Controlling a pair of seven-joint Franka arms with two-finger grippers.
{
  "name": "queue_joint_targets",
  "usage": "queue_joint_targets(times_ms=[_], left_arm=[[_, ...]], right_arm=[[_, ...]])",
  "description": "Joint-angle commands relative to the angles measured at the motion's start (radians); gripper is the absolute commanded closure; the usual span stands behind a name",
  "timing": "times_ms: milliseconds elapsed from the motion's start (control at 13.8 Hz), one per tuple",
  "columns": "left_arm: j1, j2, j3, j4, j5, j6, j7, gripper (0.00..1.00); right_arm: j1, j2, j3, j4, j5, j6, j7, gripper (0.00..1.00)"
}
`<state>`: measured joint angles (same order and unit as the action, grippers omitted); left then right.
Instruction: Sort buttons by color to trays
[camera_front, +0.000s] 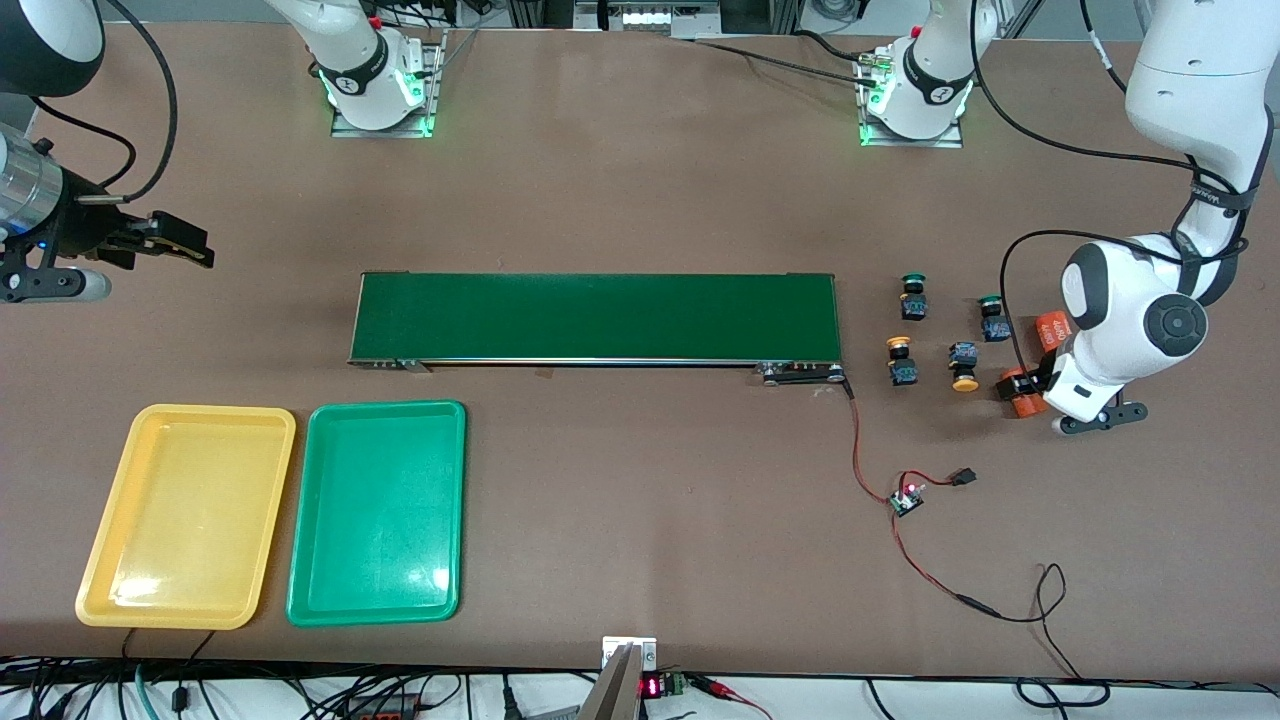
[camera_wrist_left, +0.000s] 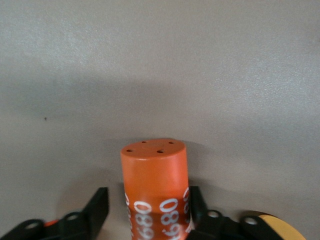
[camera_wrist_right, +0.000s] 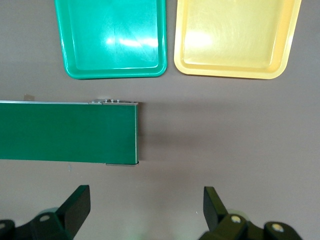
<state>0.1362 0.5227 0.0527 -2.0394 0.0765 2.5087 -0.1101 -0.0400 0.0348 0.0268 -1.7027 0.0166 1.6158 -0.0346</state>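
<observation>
Orange "4680" cylinder (camera_wrist_left: 155, 192) sits between left gripper's (camera_wrist_left: 145, 210) spread fingers, ungripped; four buttons (camera_front: 935, 340) untouched beside conveyor (camera_front: 595, 318); trays (camera_front: 375, 510) empty; right gripper (camera_wrist_right: 145, 210) waits wide; next: grip the cylinder.

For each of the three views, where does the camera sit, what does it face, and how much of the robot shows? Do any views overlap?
Front view: high across the table, facing both bases; shows both arms, the belt, buttons, yellow tray and green tray.
Left wrist view: on the left arm, facing the table; the left gripper, open, straddles an orange cylinder.
Right wrist view: on the right arm, looking down; the right gripper is open.
Shared: right wrist and front views both show belt and trays.
</observation>
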Motion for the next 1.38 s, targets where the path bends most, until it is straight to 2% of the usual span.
queue_joint_targets(times_ms=[0,73,363,508,653,944,1306], left_arm=[[0.006,-0.027,-0.010,0.001,-0.014,-0.025,0.015,0.67],[0.006,-0.044,-0.013,0.010,-0.011,-0.077,0.020,0.74],[0.005,-0.130,-0.062,0.108,-0.011,-0.307,0.032,0.75],[0.005,-0.161,-0.132,0.180,-0.009,-0.465,0.033,0.76],[0.003,-0.167,-0.236,0.246,-0.011,-0.614,0.020,0.76],[0.005,-0.174,-0.382,0.266,-0.009,-0.648,0.104,0.75],[-0.009,-0.155,-0.531,0.255,-0.011,-0.625,0.441,0.77]], right_arm=[[0.000,-0.003,0.008,-0.003,0.008,-0.017,0.010,0.00],[0.000,0.000,0.010,-0.003,0.008,-0.016,0.010,0.00],[0.019,0.028,0.012,-0.003,0.009,-0.031,0.009,0.00],[0.020,0.036,0.012,-0.003,0.009,-0.048,0.010,0.00],[0.020,0.037,0.012,-0.003,0.009,-0.050,0.010,0.00],[0.019,0.037,0.012,-0.006,0.009,-0.068,0.010,0.00],[0.017,0.037,0.010,-0.008,0.011,-0.071,0.010,0.00]])
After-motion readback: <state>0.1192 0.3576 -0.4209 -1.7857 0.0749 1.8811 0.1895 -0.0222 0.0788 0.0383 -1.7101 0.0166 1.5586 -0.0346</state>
